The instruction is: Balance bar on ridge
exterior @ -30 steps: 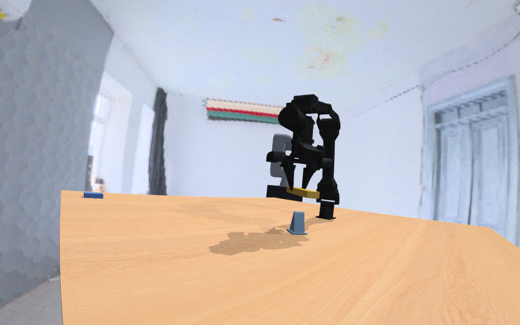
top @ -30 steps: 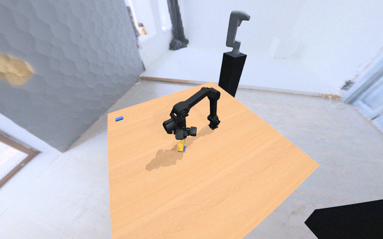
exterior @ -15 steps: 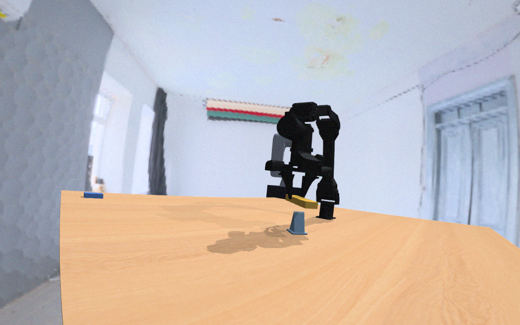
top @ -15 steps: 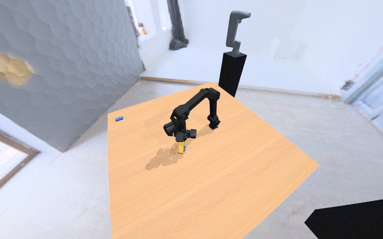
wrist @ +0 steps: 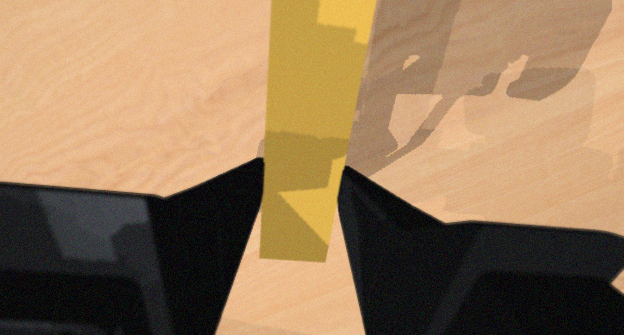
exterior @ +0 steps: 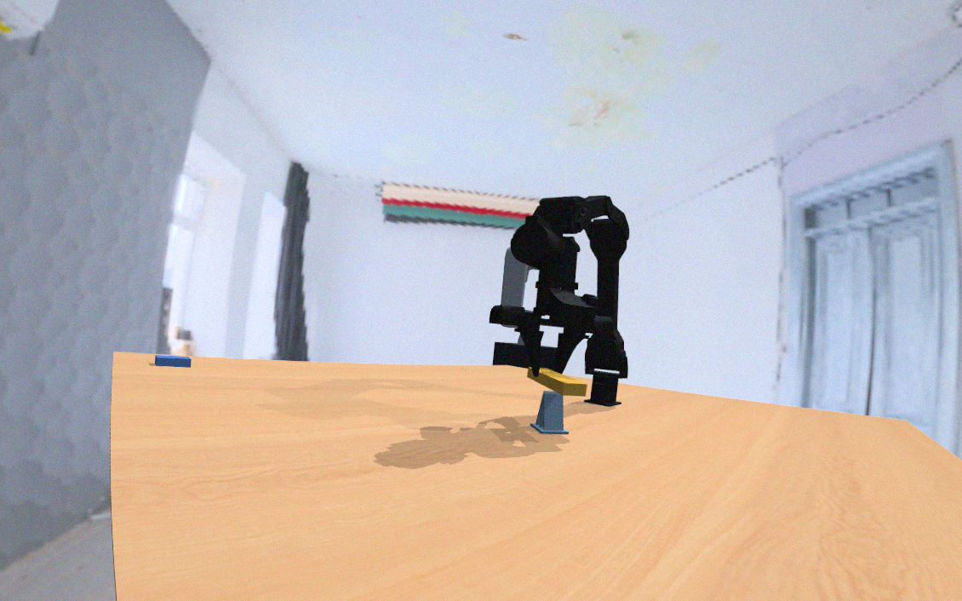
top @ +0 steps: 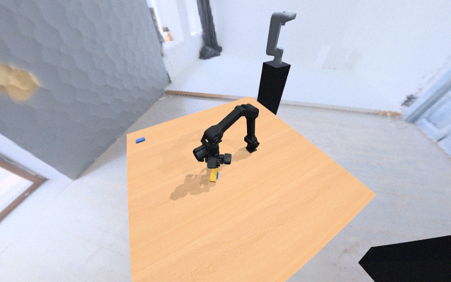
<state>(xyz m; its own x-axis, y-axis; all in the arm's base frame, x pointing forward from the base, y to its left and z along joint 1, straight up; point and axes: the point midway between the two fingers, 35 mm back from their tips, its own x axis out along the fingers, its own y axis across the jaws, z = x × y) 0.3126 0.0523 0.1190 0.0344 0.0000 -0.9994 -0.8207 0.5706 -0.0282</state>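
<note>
bar (exterior: 558, 381): 1 | ridge (exterior: 550, 414): 1 | blue block (exterior: 173, 361): 1 | table (exterior: 320, 522): 1 | arm (exterior: 604, 283): 1

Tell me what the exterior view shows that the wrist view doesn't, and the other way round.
Only the exterior view shows the blue ridge standing on the table with the yellow bar just over its top, sloping down to the right; whether they touch is unclear. It also shows a small blue block at the far left corner. Only the wrist view shows where the fingers clamp the bar's sides, near its closer end. Both show the gripper shut on the bar above the table.
</note>
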